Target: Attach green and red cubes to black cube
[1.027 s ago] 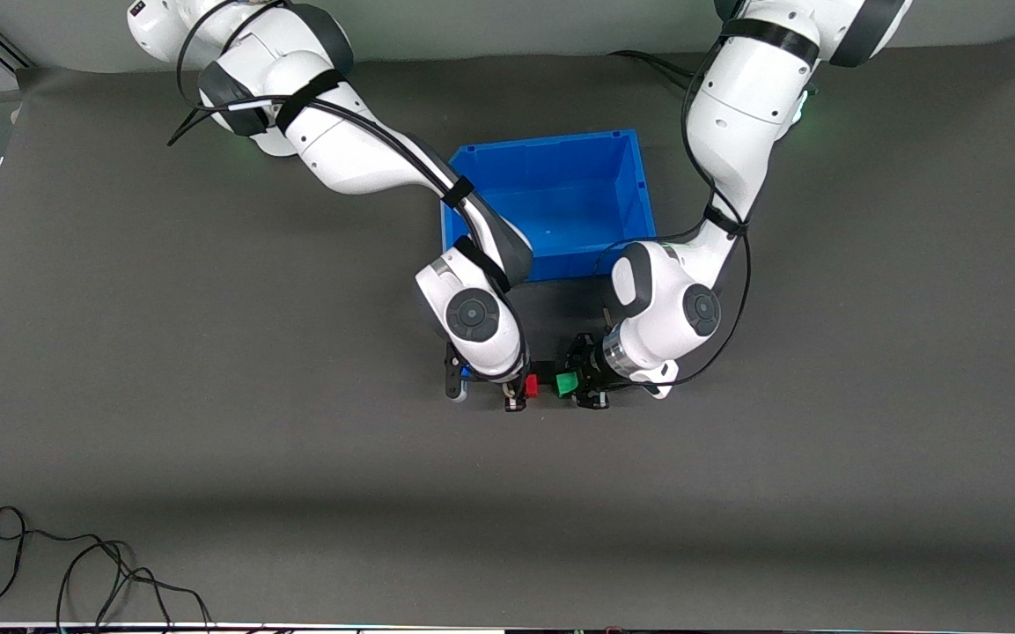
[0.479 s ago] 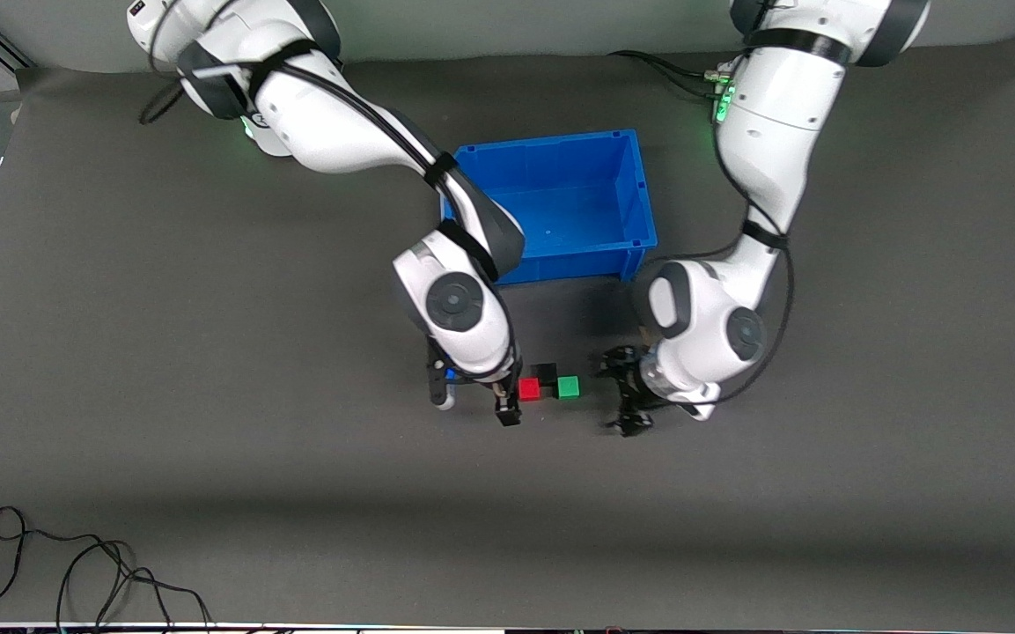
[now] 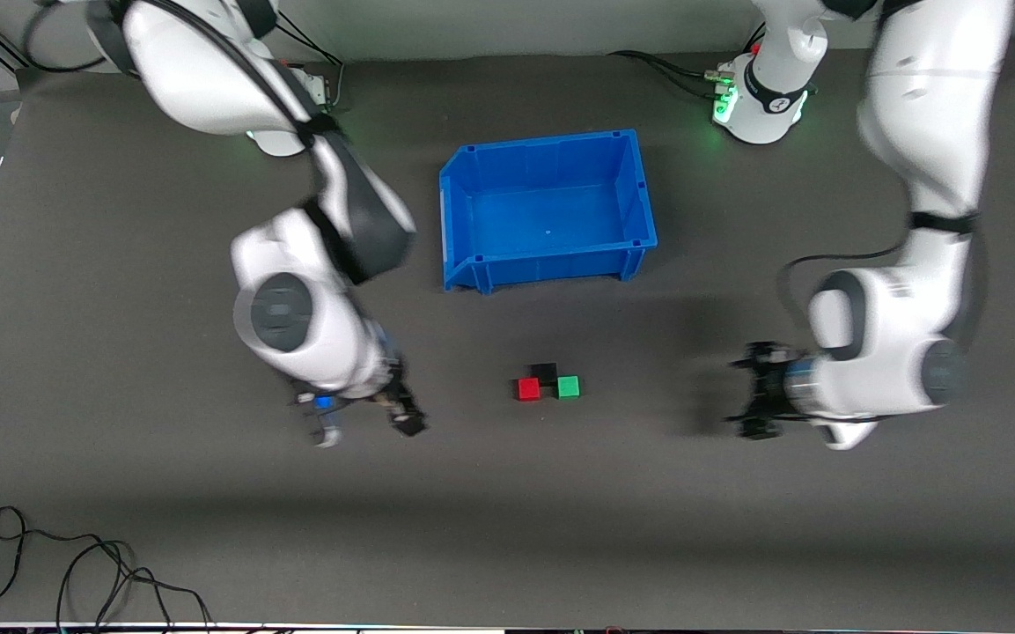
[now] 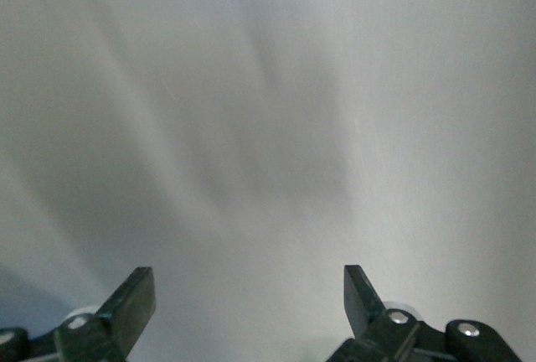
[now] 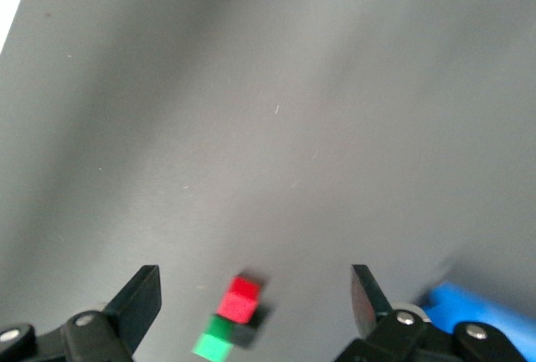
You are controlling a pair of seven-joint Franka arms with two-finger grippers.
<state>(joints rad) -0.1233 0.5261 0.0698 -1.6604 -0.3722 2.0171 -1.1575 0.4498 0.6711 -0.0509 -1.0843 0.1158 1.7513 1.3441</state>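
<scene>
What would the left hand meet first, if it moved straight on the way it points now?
Probably nothing but the grey mat. The left hand, open and empty, points roughly toward the green cube, yet the left wrist view shows only bare mat ahead. Depth is unclear.

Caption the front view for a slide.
Red cube and green cube flank the black cube near the blue bin; open left gripper and right gripper apart.

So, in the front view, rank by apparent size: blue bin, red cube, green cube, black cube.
1. Bin, by far the largest.
2. Red cube and green cube look alike.
Black cube shows slightly less, partly hidden between them, so unranked.
</scene>
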